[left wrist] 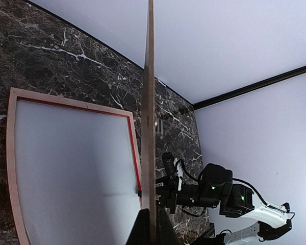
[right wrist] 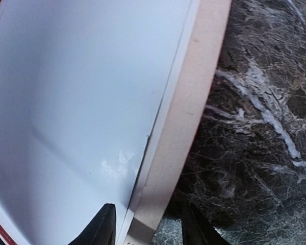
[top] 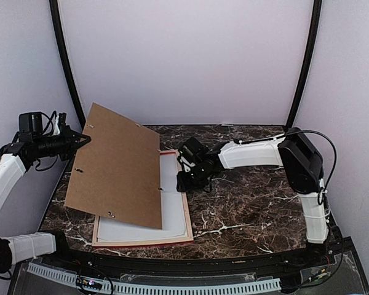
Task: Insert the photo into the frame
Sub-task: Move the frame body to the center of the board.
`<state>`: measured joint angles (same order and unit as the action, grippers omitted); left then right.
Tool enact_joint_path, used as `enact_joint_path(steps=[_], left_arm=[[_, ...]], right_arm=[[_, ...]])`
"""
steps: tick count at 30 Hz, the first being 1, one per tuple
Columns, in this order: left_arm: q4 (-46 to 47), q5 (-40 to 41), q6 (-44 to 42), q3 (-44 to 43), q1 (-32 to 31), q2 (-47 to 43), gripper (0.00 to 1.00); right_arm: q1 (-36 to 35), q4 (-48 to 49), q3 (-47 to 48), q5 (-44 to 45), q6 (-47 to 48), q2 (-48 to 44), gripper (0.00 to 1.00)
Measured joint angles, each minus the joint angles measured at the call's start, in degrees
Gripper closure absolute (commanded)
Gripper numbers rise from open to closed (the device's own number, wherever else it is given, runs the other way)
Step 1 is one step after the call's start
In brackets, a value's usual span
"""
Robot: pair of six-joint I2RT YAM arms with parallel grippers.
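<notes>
The frame [top: 188, 216] lies back-up on the table, with pale wood rails and a thin red inner edge [left wrist: 135, 148]. A white sheet [right wrist: 81, 92] fills it; the photo's printed side is hidden. My left gripper [top: 85, 140] is shut on the far left corner of the brown backing board [top: 120, 166], which it holds tilted up over the frame's left part; this board shows edge-on [left wrist: 150, 102] in the left wrist view. My right gripper [right wrist: 149, 227] is open, its jaws astride the frame's right rail [right wrist: 188, 112]: one finger [right wrist: 104, 227] over the sheet, the other over the marble.
Dark marble table [top: 252, 196] stretches to the right of the frame. White walls with black corner posts [top: 66, 67] close in the back and sides. The right arm [left wrist: 214, 191] reaches in low across the table from the right.
</notes>
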<state>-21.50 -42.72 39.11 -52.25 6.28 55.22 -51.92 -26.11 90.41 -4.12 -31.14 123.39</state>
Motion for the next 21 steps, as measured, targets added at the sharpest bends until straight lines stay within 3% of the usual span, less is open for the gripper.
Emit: enact_joint_path(steps=[14,21], left_arm=[[2.1,-0.9,-0.3,3.1,0.1,0.0,1.00],[5.0,-1.9,1.8,5.1,0.3,-0.1,1.00]], right_arm=[[0.0,0.8,-0.5,1.8,-1.3,0.0,0.79],[0.8,4.8,-7.7,4.3,-4.1,-4.3,0.88]])
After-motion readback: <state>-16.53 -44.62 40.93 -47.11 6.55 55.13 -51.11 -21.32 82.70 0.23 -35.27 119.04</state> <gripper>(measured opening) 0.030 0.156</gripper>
